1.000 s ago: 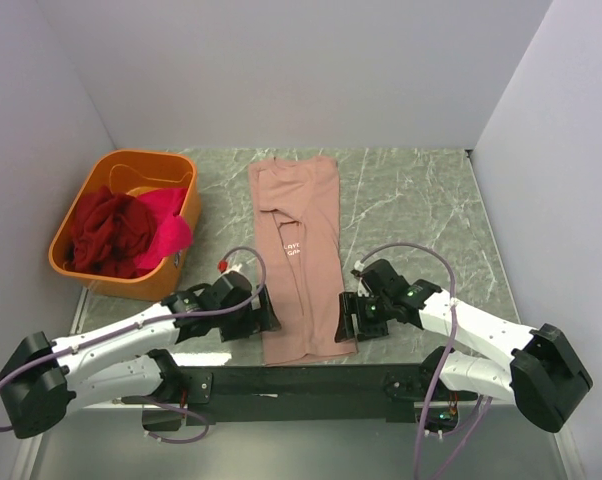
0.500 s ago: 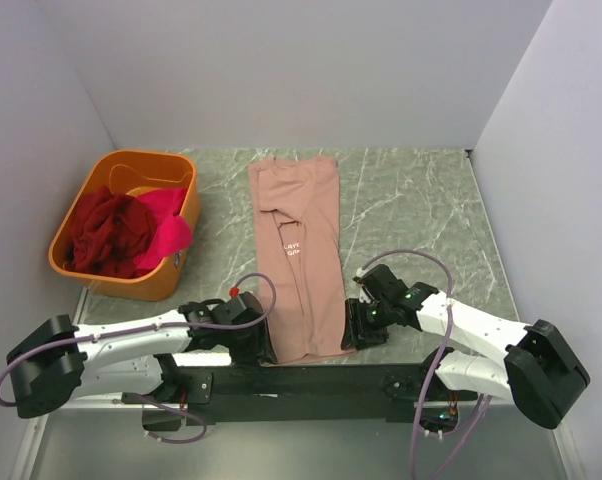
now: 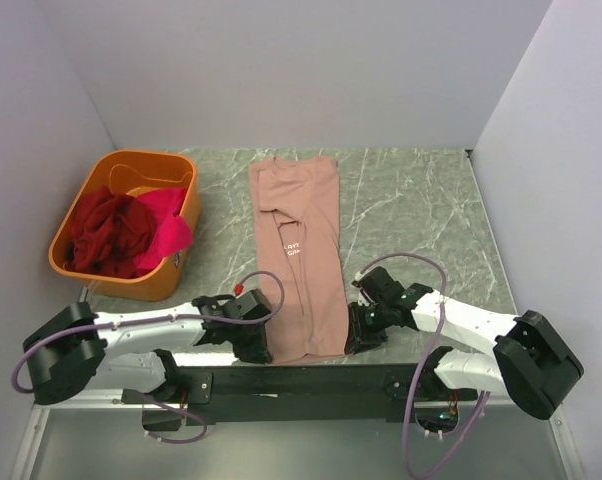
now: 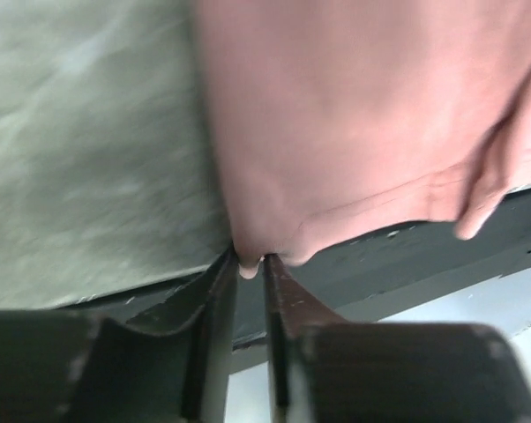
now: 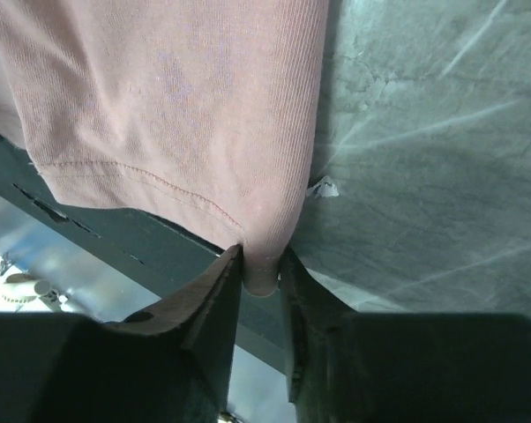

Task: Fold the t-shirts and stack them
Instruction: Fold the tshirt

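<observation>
The table (image 3: 411, 210) carries one pink tee (image 3: 301, 250), laid flat as a long strip running from far to near at the centre. Its near hem reaches the table's near edge. The tub (image 3: 131, 285) stands at far left, well apart from the strip. It holds the dark red tee (image 3: 106, 235) and the magenta tee (image 3: 171, 230), both unfolded.

The left gripper (image 4: 250, 264) is closed narrow on the near left corner of the pink tee, with a nub of cloth showing between its fingers. The right gripper (image 5: 261, 264) is likewise clamped on the near right corner, just below the stitched hem line.

The step in hand appears to be the lengthwise fold, near hem carried to far hem.

- Both corners should rise together and at equal height, so that the hem stays straight.
- The grippers should hold their spacing. Drawing together would sag the cloth, and spreading would strain the grip.
- The bite on each side is small, so a slow lift is advisable.
- The hem should land square on the far edge before release.
</observation>
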`<state>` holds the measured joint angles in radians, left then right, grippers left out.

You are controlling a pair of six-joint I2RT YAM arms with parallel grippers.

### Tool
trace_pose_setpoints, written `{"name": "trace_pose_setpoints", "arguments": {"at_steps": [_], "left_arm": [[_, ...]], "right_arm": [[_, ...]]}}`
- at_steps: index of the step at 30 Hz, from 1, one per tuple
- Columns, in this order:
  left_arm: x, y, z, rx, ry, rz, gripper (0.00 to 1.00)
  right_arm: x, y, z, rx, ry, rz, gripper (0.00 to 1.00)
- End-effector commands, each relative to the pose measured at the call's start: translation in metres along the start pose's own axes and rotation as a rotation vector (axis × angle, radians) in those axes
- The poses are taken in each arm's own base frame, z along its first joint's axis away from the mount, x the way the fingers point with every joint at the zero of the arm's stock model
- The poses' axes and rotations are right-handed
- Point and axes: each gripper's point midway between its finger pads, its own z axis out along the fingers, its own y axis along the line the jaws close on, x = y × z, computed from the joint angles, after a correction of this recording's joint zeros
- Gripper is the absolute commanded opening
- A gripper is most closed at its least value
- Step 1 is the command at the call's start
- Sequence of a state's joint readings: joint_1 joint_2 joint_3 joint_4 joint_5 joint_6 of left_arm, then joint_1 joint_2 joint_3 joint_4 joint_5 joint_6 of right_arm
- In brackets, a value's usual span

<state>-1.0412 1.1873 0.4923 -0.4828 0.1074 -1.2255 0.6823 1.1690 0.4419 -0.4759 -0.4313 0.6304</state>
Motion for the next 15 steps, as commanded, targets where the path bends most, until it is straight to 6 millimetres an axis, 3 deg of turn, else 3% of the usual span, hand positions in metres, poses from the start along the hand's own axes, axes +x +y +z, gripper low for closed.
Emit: {"name": "trace_pose_setpoints", "arguments": {"at_steps": [1,5,9,13,15], "left_arm": [[-0.019,-0.027,0.004,0.057,-0.073,0.054,0.22],[-0.022,-0.033,0.003,0.060,-0.080,0.077,0.01],[-0.030,-0.043,-0.008,0.070,-0.112,0.108,0.01],[-0.037,-0.052,-0.027,0.104,-0.157,0.103,0.01],[-0.041,-0.054,-0.033,0.115,-0.170,0.092,0.01]], "right_arm": [[-0.008,0.005,-0.001,-0.014,-0.026,-0.020,0.29],[-0.012,0.007,-0.002,-0.019,-0.036,-0.021,0.12],[-0.020,0.017,-0.008,-0.042,-0.065,-0.041,0.01],[-0.037,0.023,-0.021,-0.012,-0.136,-0.071,0.00],[-0.055,0.032,-0.030,-0.012,-0.207,-0.094,0.00]]}}
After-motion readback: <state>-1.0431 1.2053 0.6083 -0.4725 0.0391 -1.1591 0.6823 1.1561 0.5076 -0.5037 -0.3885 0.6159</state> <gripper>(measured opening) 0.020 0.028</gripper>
